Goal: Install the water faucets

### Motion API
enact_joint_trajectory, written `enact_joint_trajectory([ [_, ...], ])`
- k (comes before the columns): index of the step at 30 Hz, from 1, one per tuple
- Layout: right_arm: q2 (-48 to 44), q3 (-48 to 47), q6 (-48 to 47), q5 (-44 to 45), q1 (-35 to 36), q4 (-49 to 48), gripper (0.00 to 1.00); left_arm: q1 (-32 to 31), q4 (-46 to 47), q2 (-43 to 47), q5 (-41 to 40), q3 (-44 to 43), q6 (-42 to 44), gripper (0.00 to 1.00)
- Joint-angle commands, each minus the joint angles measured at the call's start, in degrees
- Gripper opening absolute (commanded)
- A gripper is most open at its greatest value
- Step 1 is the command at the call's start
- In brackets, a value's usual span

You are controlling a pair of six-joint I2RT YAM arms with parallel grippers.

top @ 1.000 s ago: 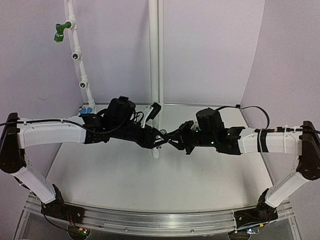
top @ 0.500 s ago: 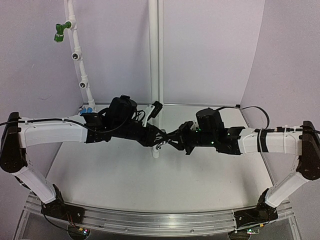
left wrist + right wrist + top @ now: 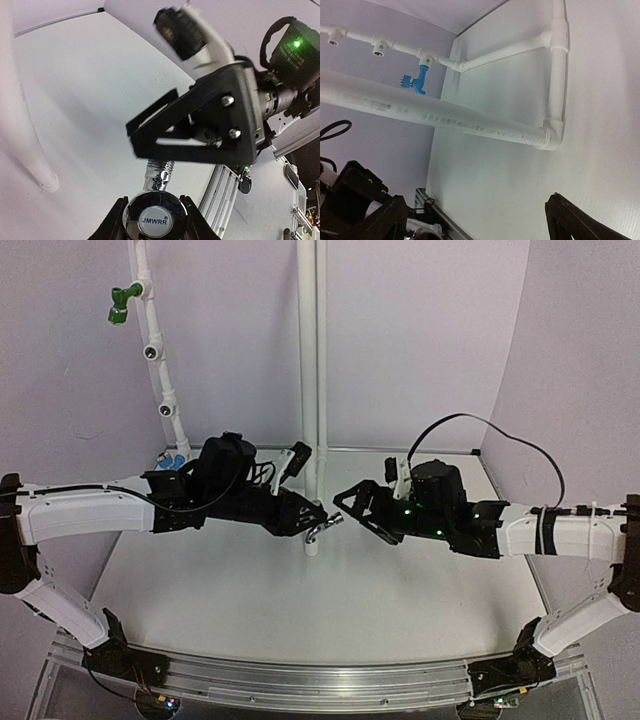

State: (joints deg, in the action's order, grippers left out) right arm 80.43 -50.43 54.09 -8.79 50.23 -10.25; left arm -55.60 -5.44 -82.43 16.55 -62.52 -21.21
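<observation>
The silver chrome faucet (image 3: 155,215) sits in my left gripper (image 3: 155,222), which is shut on its round capped body; the threaded stem points away from the jaws. In the top view this silver faucet (image 3: 325,530) hangs above the table by the upright white pipe (image 3: 308,390), held by the left gripper (image 3: 312,523). My right gripper (image 3: 346,508) stands open a short way to its right, holding nothing. In the right wrist view the right gripper (image 3: 480,227) is spread wide over bare table. A blue faucet (image 3: 420,80) sits on the pipe run low in the back left corner (image 3: 175,460). The green faucet (image 3: 122,302) is mounted high up.
A slanted white pipe (image 3: 160,370) on the back left wall carries two tee fittings with bare sockets (image 3: 152,350). A floor pipe with an elbow (image 3: 550,137) lies behind the grippers. Walls close in the table at the back and both sides.
My right gripper has opened, let go of the silver faucet and drawn back to the right. The left gripper has closed on the faucet and keeps it.
</observation>
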Motion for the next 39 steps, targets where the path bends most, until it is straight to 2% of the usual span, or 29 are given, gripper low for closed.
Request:
enact_joint_trajectory([
  [1, -0.69, -7.66, -30.22, 8.45, -0.23, 8.37, 0.98, 2.09, -1.56, 6.86, 1.46, 2.39, -2.56, 0.0],
  [4, 4.09, -16.44, -40.39, 8.5, -0.26, 14.16, 0.98, 3.21, -3.96, 11.06, -0.09, 4.78, -4.13, 0.0],
  [10, 15.24, -31.99, -48.47, 5.81, -0.28, 14.26, 0.98, 5.34, -8.25, 20.38, -6.81, 9.44, -8.1, 0.0],
  [13, 19.62, -37.67, -49.53, 7.43, -0.28, 12.05, 0.91, 5.65, -10.89, 23.63, -10.59, 10.23, -9.73, 0.0],
  [16, 21.51, -39.23, -50.01, 7.57, -0.08, 6.92, 0.84, 5.86, -14.28, 25.02, -13.75, 9.75, -10.66, 0.0],
  [20, 24.46, -43.25, -49.91, 8.29, 0.69, 5.95, 0.71, 5.94, -17.09, 26.37, -19.27, 9.72, -11.88, 0.0],
  [22, 25.12, -43.47, -51.97, 10.16, 2.28, 4.73, 0.67, 6.02, -18.39, 26.3, -21.4, 9.34, -11.88, 0.0],
  [26, 25.43, -41.88, -57.0, 22.31, 6.59, -0.16, 0.62, 6.19, -18.97, 25.67, -23.2, 9.16, -11.78, 0.0],
  [29, 25.41, -41.58, -56.45, 31.07, 7.4, -2.27, 0.59, 6.25, -18.49, 25.02, -22.86, 9.31, -11.83, 0.0],
  [32, 23.9, -38.13, -55.1, 32.68, 7.37, -6.4, 0.44, 6.29, -17.6, 24.95, -22.6, 9.76, -11.93, 0.0],
  [35, 22.24, -33.88, -54.57, 34.69, 7.37, -10.86, 0.35, 6.29, -17.12, 24.93, -22.25, 9.71, -11.8, 0.0],
  [39, 20.66, -29.72, -52.6, 37.58, 6.92, -13.17, 0.16, 6.29, -16.64, 24.79, -21.48, 9.6, -11.68, 0.0],
])
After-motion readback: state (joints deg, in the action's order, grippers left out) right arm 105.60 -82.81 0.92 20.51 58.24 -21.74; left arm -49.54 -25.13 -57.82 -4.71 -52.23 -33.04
